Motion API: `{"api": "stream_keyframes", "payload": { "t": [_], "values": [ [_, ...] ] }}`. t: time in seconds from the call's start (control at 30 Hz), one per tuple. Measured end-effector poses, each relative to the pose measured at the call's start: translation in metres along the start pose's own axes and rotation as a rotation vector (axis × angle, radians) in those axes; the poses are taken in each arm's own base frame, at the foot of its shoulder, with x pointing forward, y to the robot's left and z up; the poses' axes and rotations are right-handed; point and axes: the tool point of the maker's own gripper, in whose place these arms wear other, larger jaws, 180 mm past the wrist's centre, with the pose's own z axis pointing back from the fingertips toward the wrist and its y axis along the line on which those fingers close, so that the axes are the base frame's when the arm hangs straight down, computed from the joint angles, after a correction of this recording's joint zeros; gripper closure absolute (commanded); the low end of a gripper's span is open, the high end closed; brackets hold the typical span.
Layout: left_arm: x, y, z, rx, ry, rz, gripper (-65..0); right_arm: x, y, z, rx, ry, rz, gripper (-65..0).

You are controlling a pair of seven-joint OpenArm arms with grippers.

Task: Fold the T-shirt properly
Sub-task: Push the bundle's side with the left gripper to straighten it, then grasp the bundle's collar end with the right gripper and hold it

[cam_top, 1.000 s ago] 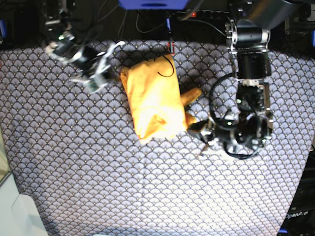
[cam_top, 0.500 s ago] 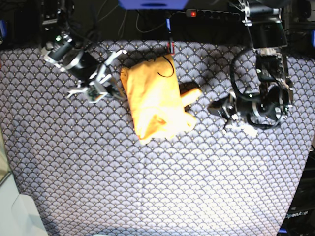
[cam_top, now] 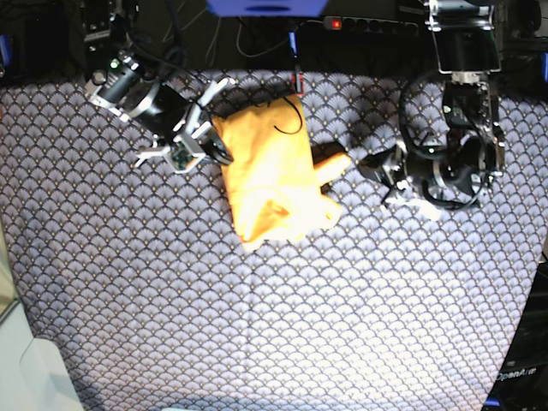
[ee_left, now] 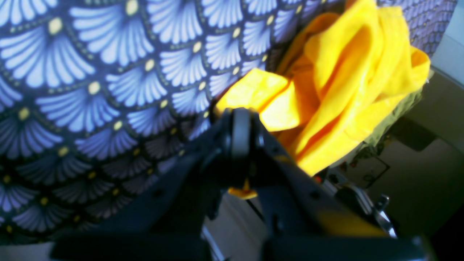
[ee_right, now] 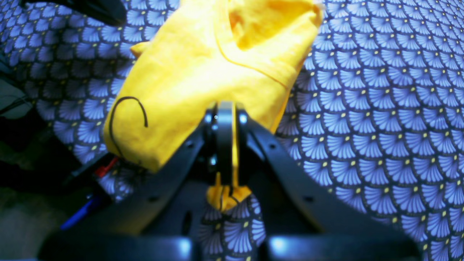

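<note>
lengthwise, t-shirt (cam_top: pixel 272 175) top-to-bottom, slightly tilted

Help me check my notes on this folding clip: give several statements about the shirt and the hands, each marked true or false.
1. The T-shirt lies on the patterned tablecloth. True.
2. Both hands are wide open. False: the left hand and the right hand are shut.
3. The T-shirt is spread flat with both sleeves out. False: it is folded into a narrow bundle.
4. A thin dark thread curves across the T-shirt. True.
</note>
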Motion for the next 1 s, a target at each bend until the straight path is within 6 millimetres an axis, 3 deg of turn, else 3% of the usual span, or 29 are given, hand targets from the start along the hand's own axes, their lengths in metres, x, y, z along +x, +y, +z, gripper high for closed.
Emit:
{"api": "stream_keyframes", "payload": {
  "t": [0.1,0.23,0.57,0.83,1.0],
  "values": [
    [-0.008,-0.004,-0.012,-0.022,0.034,0.031,0.0,-0.013,0.001,-0.003,0.007,0.030,-0.022,0.0],
    [-0.019,0.007,-0.023,-0.002,0.078,0.074,0.0,-0.019,0.003,-0.004,0.014,0.049,-0.028,0.0],
    [-0.017,0.008,-0.022,0.000,0.074,0.073,0.0,0.009,0.073,-0.019,0.210,-0.017,0.026,0.0],
    [-0.031,-0.009,-0.035,-0.043,0.105,0.081,0.0,-0.006,0.071,-0.026,0.217,0.022,0.007,0.0],
    [-0.036,-0.026,-0.042,-0.054,0.134,0.032,0.0,-0.005,0.070,-0.027,0.216,0.019,0.007,0.0]
  ]
}}
